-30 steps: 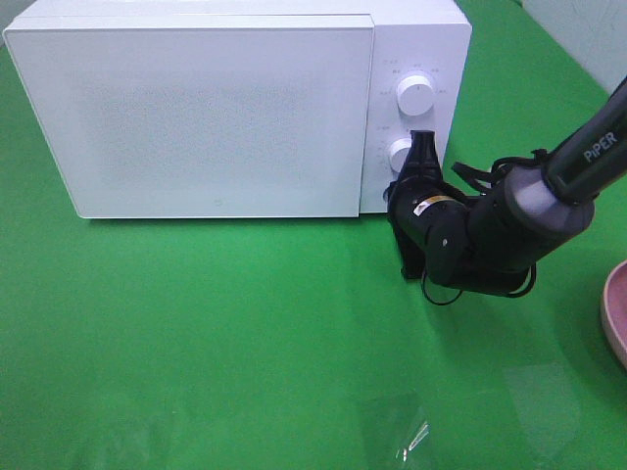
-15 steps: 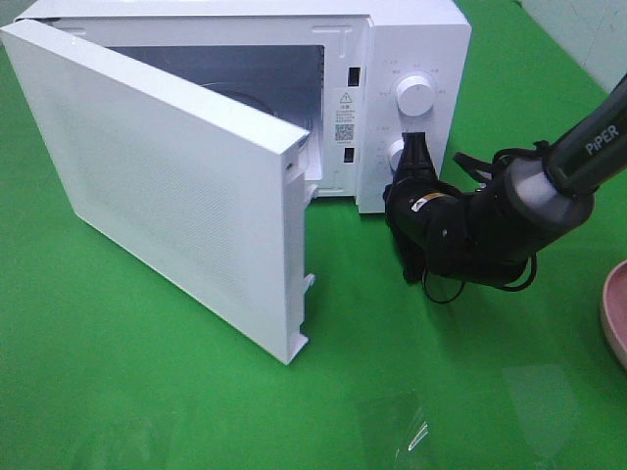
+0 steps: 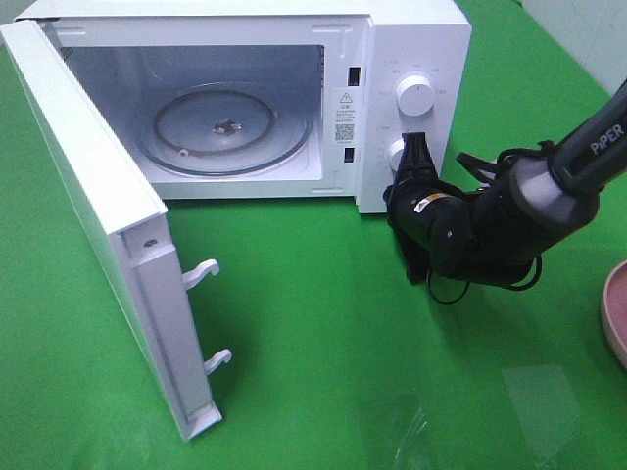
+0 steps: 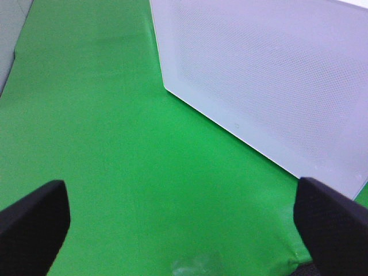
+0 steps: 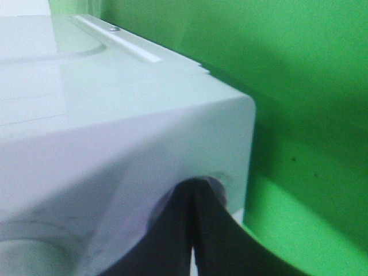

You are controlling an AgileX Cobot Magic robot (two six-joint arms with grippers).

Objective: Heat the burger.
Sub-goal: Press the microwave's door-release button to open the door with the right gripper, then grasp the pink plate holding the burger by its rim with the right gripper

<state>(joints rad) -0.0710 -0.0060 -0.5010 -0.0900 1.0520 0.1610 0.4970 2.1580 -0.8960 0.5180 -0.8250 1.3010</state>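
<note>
I'm working over a green cloth point(image 3: 323, 323) that covers the whole table, with a pale wall point(image 3: 588, 29) showing at the far right corner. A white microwave point(image 3: 416, 34) sits at the far side, its door point(image 3: 93, 211) standing wide open to the left and reaching toward the near edge. Inside it the glass turntable point(image 3: 227, 129) lies bare. A pink plate point(image 3: 615, 313) pokes in at the right edge, well apart from the oven. My right gripper point(image 3: 415, 145) has its fingers pressed together, with the tip against the lower knob point(image 3: 398, 154) of the control panel, under the upper knob point(image 3: 416, 95). My left gripper point(image 4: 184, 215) is spread wide over bare cloth beside the door's outer face. The burger shows in none of my views, so I cannot place it or describe it.
</note>
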